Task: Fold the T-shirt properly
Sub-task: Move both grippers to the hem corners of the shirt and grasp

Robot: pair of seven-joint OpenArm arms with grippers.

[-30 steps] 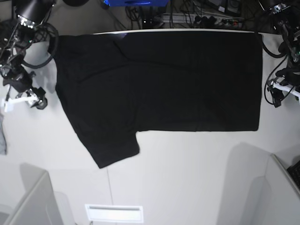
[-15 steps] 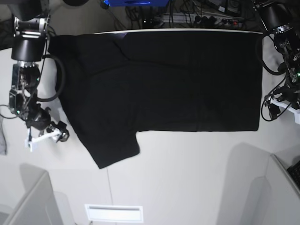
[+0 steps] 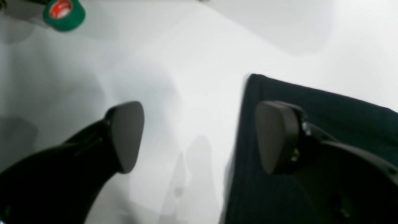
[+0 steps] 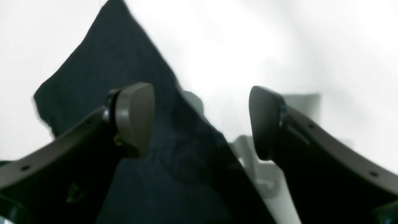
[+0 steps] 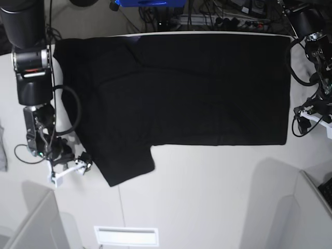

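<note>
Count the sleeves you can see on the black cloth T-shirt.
1: the short sleeve juts from the black cloth T-shirt toward the table's near side, beside the right pincer. The other sleeve may be folded underneath.

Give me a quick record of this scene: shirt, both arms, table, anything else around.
shirt: black T-shirt, lying flat, far side already folded in, one sleeve pointing toward the near table edge
right gripper: jaws open, beside the sleeve's edge
left gripper: jaws open, at the hem corner; one finger over cloth, nothing held
table: white
other: green tape roll in the left wrist view
</note>
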